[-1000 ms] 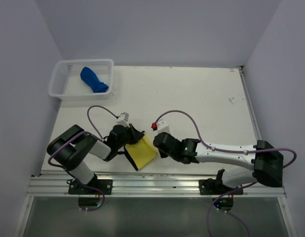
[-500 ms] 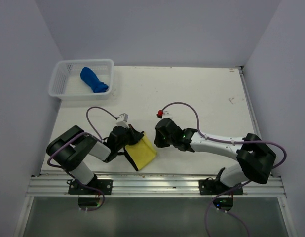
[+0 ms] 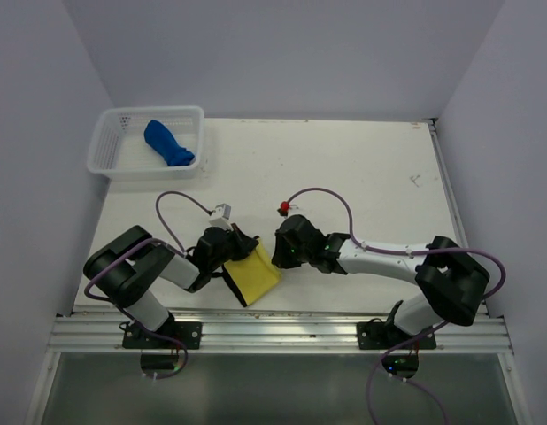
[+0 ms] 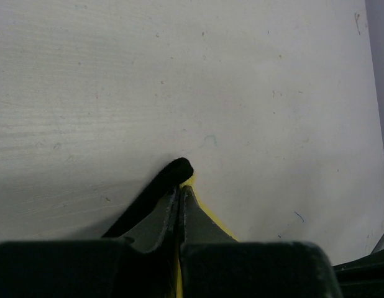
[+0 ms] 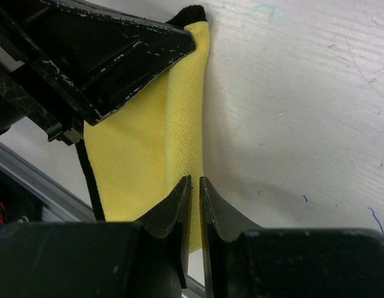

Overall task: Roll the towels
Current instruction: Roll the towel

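Bright yellow towel with black edging (image 3: 254,275): we find it low on the white tabletop (image 3: 344,168), close to the near edge and between the two grippers. It lies mostly flat and is not yet a roll. From the right wrist (image 5: 148,143), its right edge lifts into a soft lengthwise ridge.

Left gripper (image 3: 239,251): closed tight on the far corner of the yellow towel. From its own wrist (image 4: 179,194), the black corner pokes out just past the fingertips, with a sliver of yellow beside them.

Right gripper (image 5: 195,185): narrow, with only a thin slit between the fingers. It hovers just above the raised right edge of the yellow towel, and the fold lines up with the slit, but we judge it does not yet grip that edge.

Royal blue towel (image 3: 169,143): a compact bundle well apart from the arms. We take it to be rolled already.

White plastic mesh basket (image 3: 105,152): at the far left corner of the tabletop, holding the blue towel.

Step in hand: we judge this to be the start of the second roll, with one corner anchored and the right gripper still nearing the opposite edge.

Next move: we think the right gripper must grip the right edge and carry it over towards the left gripper and keep the fold tight. The left gripper should hold the cloth taut so that it does not bunch or slide towards the near edge.
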`<state>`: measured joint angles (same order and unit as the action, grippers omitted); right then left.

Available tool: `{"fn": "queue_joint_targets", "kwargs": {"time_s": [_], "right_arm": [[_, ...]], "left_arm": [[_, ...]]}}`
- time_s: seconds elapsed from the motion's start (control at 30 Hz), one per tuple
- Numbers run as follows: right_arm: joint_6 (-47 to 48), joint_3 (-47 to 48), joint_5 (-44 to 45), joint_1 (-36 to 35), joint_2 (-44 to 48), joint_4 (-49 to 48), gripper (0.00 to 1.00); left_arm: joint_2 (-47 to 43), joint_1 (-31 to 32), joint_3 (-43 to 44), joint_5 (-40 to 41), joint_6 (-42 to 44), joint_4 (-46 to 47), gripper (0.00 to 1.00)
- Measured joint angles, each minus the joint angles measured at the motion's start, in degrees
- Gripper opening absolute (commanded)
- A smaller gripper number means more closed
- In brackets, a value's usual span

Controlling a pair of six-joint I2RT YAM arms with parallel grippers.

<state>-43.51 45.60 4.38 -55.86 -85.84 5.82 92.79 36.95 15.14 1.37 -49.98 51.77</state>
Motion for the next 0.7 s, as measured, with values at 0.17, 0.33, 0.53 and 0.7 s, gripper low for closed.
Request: {"fn": "queue_joint_targets", "kwargs": {"time_s": [0.17, 0.33, 0.53, 0.7], "right_arm": [[0.0, 0.0, -0.9, -0.3, -0.6, -0.7, 0.14], [0.7, 0.2, -0.5, -2.1, -1.4, -0.2, 0.15], [4.2, 4.5, 2.4, -6.3, -5.9, 2.8, 0.15], [5.7, 7.1, 4.6, -8.8, -10.4, 4.6, 0.14]], "left_arm": [[0.0, 0.3, 0.0, 0.4, 0.0, 0.0, 0.0], [0.0, 0.3, 0.0, 0.5, 0.0, 0.0, 0.0], [0.0, 0.3, 0.0, 0.5, 0.0, 0.0, 0.0], [0.0, 0.3, 0.0, 0.5, 0.0, -0.1, 0.0]]}}
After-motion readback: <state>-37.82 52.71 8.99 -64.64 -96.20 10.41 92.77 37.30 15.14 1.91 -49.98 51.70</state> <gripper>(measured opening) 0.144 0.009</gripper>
